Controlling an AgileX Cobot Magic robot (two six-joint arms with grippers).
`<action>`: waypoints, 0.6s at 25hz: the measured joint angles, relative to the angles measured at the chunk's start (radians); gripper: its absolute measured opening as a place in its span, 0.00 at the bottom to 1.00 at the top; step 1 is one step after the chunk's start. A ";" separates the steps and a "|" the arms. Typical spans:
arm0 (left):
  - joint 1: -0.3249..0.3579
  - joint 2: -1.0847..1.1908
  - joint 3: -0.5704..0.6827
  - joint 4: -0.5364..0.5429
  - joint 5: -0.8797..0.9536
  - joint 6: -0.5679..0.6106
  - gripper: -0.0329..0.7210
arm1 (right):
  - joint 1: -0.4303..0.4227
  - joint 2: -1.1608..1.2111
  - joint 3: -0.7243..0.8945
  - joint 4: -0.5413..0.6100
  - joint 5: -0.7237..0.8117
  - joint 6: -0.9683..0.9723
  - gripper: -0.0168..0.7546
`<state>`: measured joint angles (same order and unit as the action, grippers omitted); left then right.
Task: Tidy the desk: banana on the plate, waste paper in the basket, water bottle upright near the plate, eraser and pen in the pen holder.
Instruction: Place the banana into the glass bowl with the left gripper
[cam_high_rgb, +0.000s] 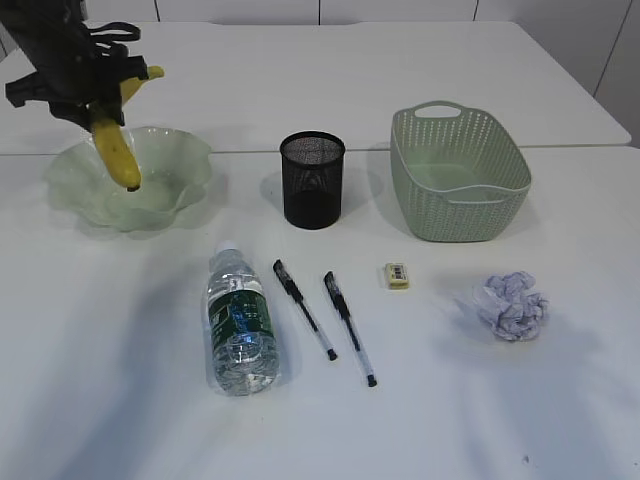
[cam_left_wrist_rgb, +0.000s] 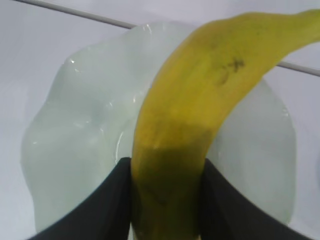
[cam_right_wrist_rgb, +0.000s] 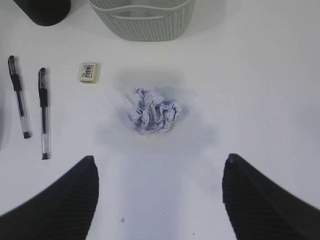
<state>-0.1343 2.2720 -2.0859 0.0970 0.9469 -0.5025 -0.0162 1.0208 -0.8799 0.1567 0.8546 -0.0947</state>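
Above plate (cam_high_rgb: 70, 185): yellow banana (cam_high_rgb: 113, 152) (brown specks, dark tip) hanging steeply.

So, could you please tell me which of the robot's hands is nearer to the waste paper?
The right. The right hand hangs open high over the desk, back from the waste paper, which lies ahead between its fingers. The left hand is far across the desk, holding the banana over the plate.
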 joint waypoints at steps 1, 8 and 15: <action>0.008 0.012 -0.008 -0.010 -0.009 0.000 0.38 | 0.000 0.000 0.000 0.000 0.000 0.000 0.76; 0.057 0.091 -0.019 -0.118 -0.051 0.000 0.38 | 0.000 0.000 0.000 0.000 0.002 0.000 0.76; 0.085 0.141 -0.019 -0.204 -0.082 0.000 0.38 | 0.000 0.000 0.000 0.002 0.005 -0.002 0.76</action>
<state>-0.0494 2.4127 -2.1052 -0.1066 0.8649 -0.5025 -0.0162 1.0208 -0.8799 0.1584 0.8595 -0.0968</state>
